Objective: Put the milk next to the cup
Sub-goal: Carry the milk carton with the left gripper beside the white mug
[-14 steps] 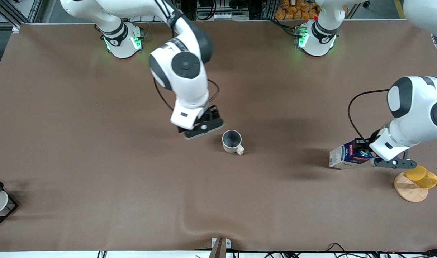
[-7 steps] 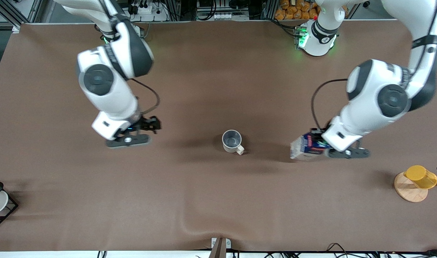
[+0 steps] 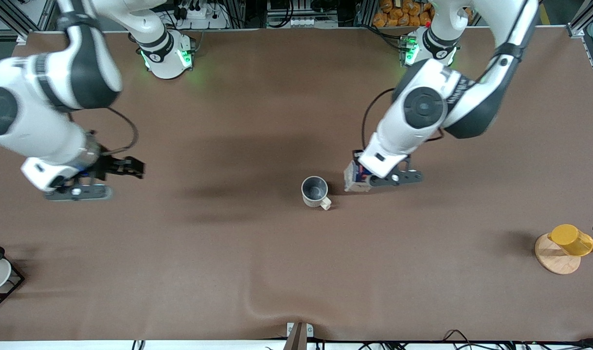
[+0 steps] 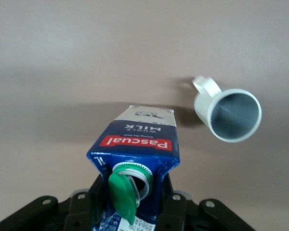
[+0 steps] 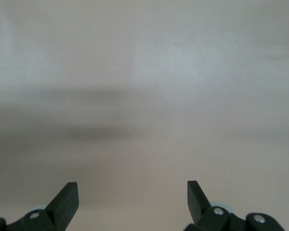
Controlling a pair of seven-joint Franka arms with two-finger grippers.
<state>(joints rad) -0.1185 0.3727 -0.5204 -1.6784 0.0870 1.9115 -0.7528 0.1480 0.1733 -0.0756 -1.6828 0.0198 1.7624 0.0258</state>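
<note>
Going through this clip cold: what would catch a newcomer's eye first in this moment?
First, the left end effector holding the milk shut in its fingers over the table, right beside the cup at mid-table, on the side toward the left arm's end. Next, the right end effector, open and empty over bare cloth toward the right arm's end, well away from the cup.

Blue milk [image 3: 353,176] aloft beside upright cup [image 3: 315,191].
</note>
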